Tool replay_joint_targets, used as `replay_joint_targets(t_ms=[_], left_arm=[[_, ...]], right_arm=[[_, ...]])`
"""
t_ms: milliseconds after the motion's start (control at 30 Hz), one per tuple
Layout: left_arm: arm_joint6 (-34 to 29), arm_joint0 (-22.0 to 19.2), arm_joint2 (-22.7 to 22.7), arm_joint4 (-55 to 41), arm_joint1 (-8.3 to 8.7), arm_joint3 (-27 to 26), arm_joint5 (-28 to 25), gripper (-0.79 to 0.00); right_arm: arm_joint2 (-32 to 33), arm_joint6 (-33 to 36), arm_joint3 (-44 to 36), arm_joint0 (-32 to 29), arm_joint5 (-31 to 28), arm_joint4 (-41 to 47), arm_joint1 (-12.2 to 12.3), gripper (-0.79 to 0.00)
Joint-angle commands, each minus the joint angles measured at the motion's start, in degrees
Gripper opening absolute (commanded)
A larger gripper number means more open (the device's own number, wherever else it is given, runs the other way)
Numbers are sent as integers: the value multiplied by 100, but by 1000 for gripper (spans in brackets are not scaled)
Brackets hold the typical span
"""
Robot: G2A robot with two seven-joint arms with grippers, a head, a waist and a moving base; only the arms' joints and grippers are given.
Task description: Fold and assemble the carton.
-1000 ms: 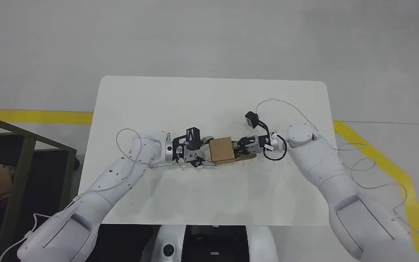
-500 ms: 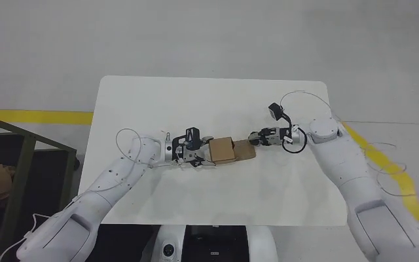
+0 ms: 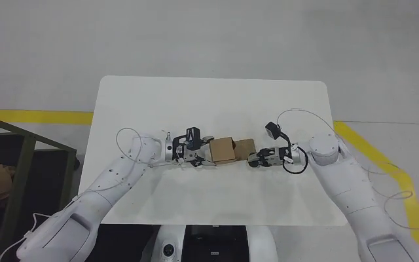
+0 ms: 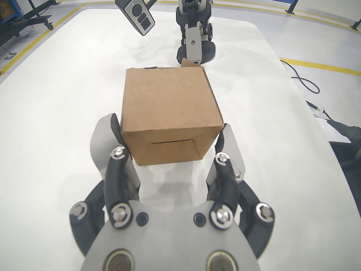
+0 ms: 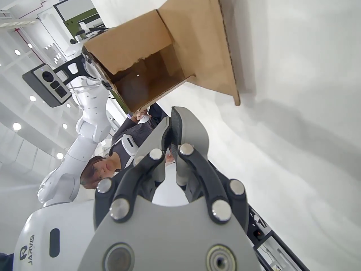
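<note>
My left gripper [image 4: 169,133] is clamped on the carton [image 4: 169,94] at its closed end, catching just the corners. The carton lies on its side mid-table [image 3: 196,98]. My right gripper [image 5: 172,122] is pressed together and empty, tips just beside the open end, where one flap [image 5: 208,43] lies flat out. My worry: shoving that flap could slide the carton out of that thin hold, or the tips could skid over and crease it.

Brown carton [image 3: 221,150] near the middle of the white table [image 3: 196,98], open flap [image 3: 246,147] stretched out from one end. Left gripper [image 3: 203,154] at the carton's opposite end. Right gripper [image 3: 253,160] just beside the flap.
</note>
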Motion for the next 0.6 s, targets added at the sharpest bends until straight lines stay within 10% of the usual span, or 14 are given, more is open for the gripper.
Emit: replay_joint_targets(t_ms=[0, 567], left_arm=[[-3, 2, -5, -7, 0, 8, 10, -179], [-40, 15, -15, -9, 11, -37, -36, -172]], right_arm=[[-40, -57, -2, 39, -3, -24, -12, -785], [-930, -195, 1017, 870, -748, 569, -492, -785]])
